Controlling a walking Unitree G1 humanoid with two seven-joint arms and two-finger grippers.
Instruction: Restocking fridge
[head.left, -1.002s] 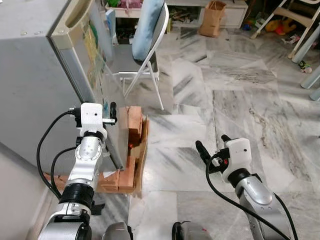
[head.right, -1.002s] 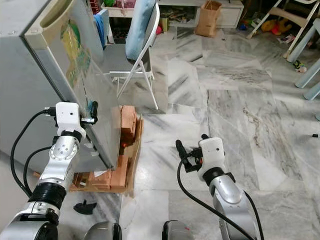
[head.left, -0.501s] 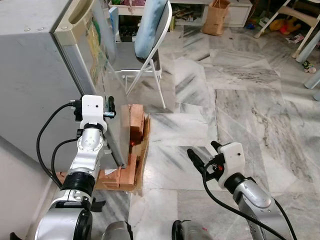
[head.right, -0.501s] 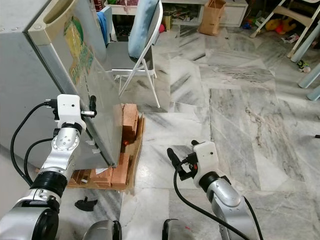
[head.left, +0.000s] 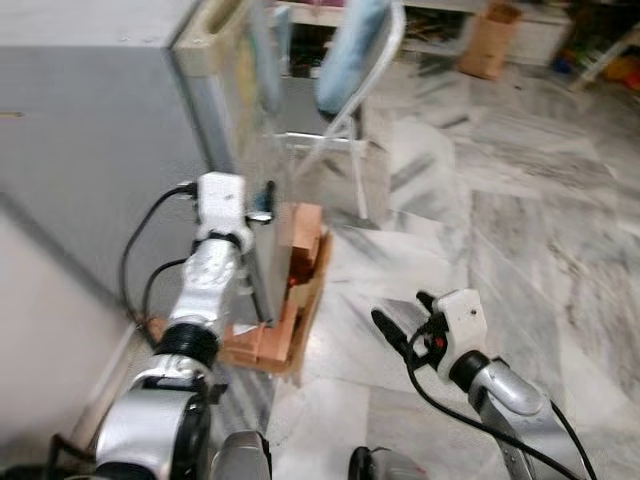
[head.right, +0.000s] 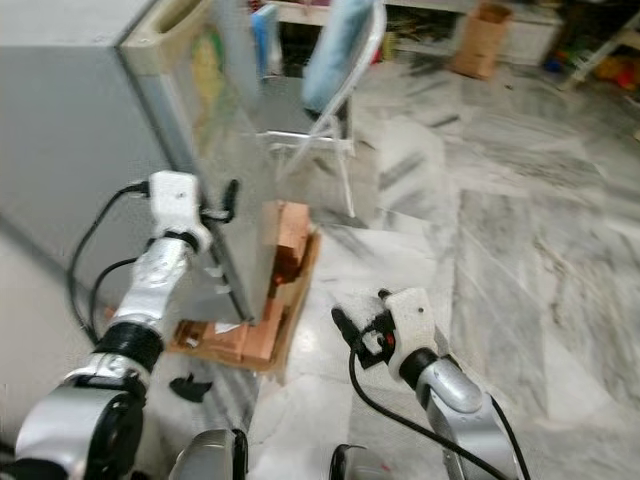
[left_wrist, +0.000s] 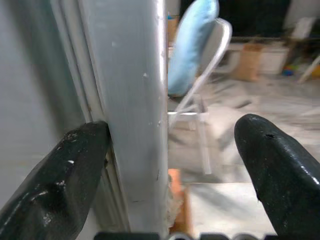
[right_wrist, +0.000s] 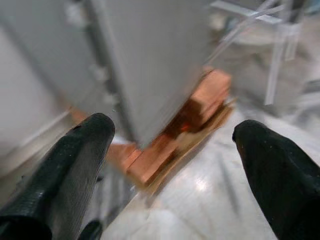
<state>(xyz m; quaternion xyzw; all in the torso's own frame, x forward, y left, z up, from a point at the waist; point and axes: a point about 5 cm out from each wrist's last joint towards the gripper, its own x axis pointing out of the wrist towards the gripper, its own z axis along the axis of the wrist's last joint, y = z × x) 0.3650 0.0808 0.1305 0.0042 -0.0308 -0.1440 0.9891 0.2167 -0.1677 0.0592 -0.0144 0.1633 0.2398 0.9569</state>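
camera swung left; left pincer (left_wrist: 165, 165) straddles fridge door (left_wrist: 135, 100) over marble floor (head.left: 540, 220).

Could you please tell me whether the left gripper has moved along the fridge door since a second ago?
No. The left gripper still straddles the fridge door edge at the same height; the whole picture shifted because the camera turned.

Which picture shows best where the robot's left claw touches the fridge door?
The left wrist view: the left end effector straddles the fridge door edge, one finger against it. The blurred eye views show it small at the door.
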